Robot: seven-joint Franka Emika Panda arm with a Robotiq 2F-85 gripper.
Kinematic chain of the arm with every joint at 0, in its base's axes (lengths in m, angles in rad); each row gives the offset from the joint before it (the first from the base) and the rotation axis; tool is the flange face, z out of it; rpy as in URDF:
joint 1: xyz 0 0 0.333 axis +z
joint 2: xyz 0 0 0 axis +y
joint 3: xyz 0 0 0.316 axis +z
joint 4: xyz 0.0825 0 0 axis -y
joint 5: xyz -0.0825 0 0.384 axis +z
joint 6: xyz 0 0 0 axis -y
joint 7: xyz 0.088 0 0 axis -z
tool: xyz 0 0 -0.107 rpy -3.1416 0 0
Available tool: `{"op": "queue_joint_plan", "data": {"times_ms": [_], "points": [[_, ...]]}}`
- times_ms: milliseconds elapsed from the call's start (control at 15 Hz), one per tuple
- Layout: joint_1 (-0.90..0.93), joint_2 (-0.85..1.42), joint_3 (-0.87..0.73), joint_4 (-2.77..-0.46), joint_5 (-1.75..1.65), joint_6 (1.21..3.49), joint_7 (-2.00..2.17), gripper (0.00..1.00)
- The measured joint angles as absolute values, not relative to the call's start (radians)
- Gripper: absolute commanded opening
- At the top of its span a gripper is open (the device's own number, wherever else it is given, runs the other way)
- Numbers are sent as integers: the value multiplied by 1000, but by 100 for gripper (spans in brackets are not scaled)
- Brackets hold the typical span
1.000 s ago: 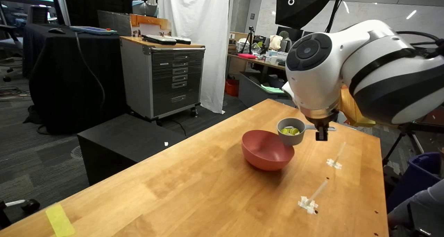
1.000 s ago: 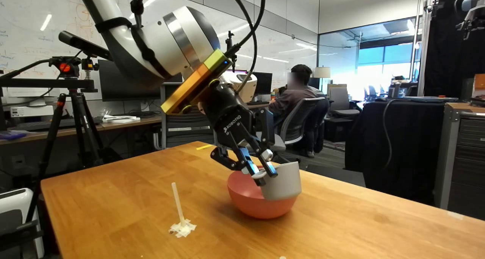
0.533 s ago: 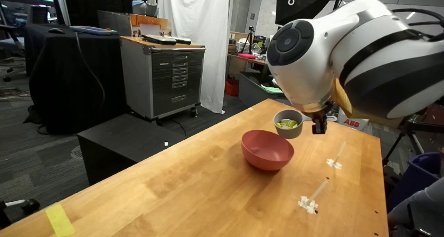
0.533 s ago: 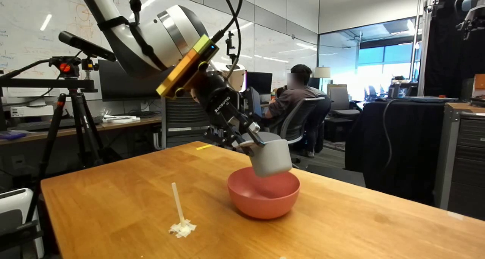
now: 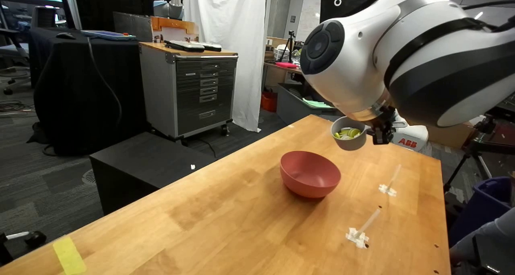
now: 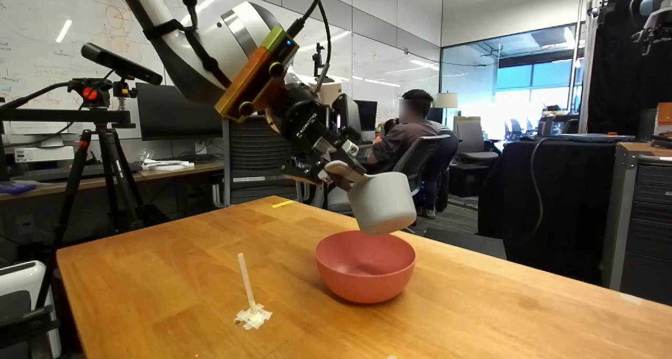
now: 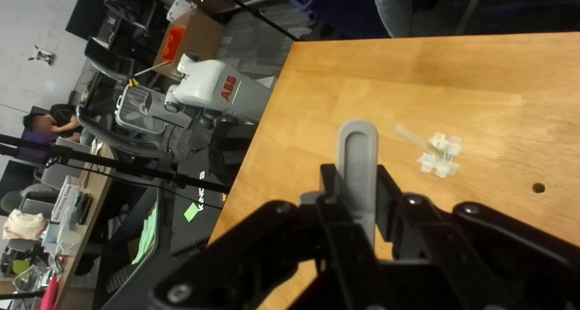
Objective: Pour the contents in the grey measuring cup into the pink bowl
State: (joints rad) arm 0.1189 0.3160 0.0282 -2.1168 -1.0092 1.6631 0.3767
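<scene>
My gripper [image 7: 355, 178] is shut on the handle of the grey measuring cup [image 7: 359, 158] in the wrist view; only the handle shows clearly there. In an exterior view the cup [image 5: 351, 144] is in the air, tilted a little, with yellow pieces [image 5: 347, 133] inside. In an exterior view the cup [image 6: 382, 204] hangs just above the far rim of the pink bowl, its inside hidden. The pink bowl stands upright on the table in both exterior views [image 5: 310, 182] [image 6: 365, 286], and its visible inside holds no pieces. The bowl is out of the wrist view.
The wooden table [image 5: 225, 222] carries thin upright sticks taped to it; one stick [image 5: 368, 222] is near the front and another [image 5: 394, 176] farther back. A stick [image 6: 245, 280] also shows left of the bowl. A white ABB arm [image 7: 213, 83] is beyond the table edge.
The gripper and cup have risen from near the bowl's rim to above it. The cup's tilt has changed. The bowl has not moved.
</scene>
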Motion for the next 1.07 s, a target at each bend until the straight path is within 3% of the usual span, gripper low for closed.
{"op": "queue_joint_plan", "data": {"times_ms": [1067], "points": [[140,518,52,-1996,-1000,1519,345,10]]}}
